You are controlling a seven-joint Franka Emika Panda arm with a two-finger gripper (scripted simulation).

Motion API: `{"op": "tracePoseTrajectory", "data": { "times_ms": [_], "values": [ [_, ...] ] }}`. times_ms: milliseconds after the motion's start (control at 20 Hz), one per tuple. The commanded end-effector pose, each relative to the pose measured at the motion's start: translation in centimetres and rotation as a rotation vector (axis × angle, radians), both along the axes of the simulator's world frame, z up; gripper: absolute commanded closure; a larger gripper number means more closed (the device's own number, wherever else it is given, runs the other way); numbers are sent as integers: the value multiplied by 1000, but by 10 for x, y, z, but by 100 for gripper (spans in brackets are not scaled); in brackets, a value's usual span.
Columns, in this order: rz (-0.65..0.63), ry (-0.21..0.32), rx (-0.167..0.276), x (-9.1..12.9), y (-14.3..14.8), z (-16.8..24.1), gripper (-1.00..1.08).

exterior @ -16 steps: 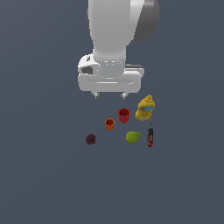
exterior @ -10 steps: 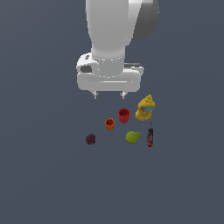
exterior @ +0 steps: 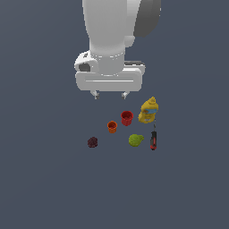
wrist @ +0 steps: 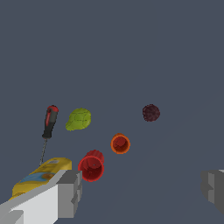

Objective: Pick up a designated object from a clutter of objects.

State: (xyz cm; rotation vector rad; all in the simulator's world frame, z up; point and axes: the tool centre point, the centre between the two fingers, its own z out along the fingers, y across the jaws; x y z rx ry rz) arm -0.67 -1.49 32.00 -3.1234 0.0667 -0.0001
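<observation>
The dark maroon ball lies on the grey floor at the exterior view's left end of the clutter; it also shows in the wrist view. My gripper hangs open and empty well above the floor, above and behind the orange cup. In the wrist view my gripper shows two grey fingertips far apart, with nothing between them. The ball stands apart from the orange cup.
A red cup, a yellow mustard bottle, a green lumpy fruit and a red-black screwdriver lie to the exterior view's right of the ball. They also show in the wrist view: red cup, bottle, fruit, screwdriver.
My gripper has shifted slightly toward the exterior view's left and a little upward. The objects have not moved.
</observation>
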Motion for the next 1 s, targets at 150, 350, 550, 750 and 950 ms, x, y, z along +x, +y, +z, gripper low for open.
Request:
{"op": "tracePoseTrajectory", "data": {
  "times_ms": [150, 350, 550, 750, 950],
  "values": [
    [9, 0, 0, 4, -3, -8, -92],
    [28, -1, -1, 10, -10, -24, -92],
    [56, -1, -2, 20, -21, -49, -92],
    [95, -2, -4, 30, -36, -83, -92],
    [144, -3, -7, 38, -56, -128, -92]
  ]
}}
